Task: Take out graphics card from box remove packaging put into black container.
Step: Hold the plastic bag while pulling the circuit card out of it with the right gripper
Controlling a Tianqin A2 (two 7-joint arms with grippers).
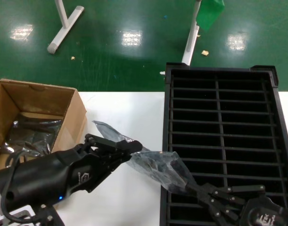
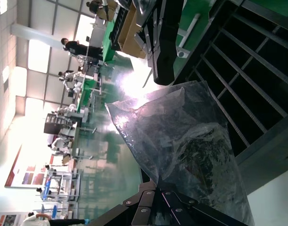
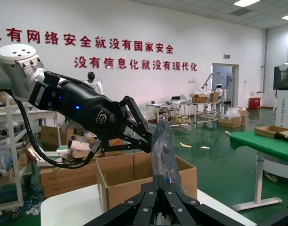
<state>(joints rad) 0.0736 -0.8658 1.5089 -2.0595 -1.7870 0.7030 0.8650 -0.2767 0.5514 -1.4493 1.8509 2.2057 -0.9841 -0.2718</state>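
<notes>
The crinkly grey-silver bag (image 1: 155, 165) hangs stretched between my two grippers, above the white table and the black tray's near left corner. My left gripper (image 1: 135, 149) is shut on its left end. My right gripper (image 1: 187, 185) is shut on its right end. A dark shape shows dimly through the plastic (image 2: 195, 150); the graphics card itself is not plainly visible. In the right wrist view the bag (image 3: 162, 143) rises from my right gripper (image 3: 161, 178) toward my left gripper (image 3: 144, 137). The brown box (image 1: 40, 101) stands at the left. The black container (image 1: 219, 117) lies at the right.
The box holds more grey bags (image 1: 33, 134). White table surface (image 1: 129, 110) lies between box and tray. White stand legs (image 1: 63, 23) rest on the green floor beyond the table's far edge.
</notes>
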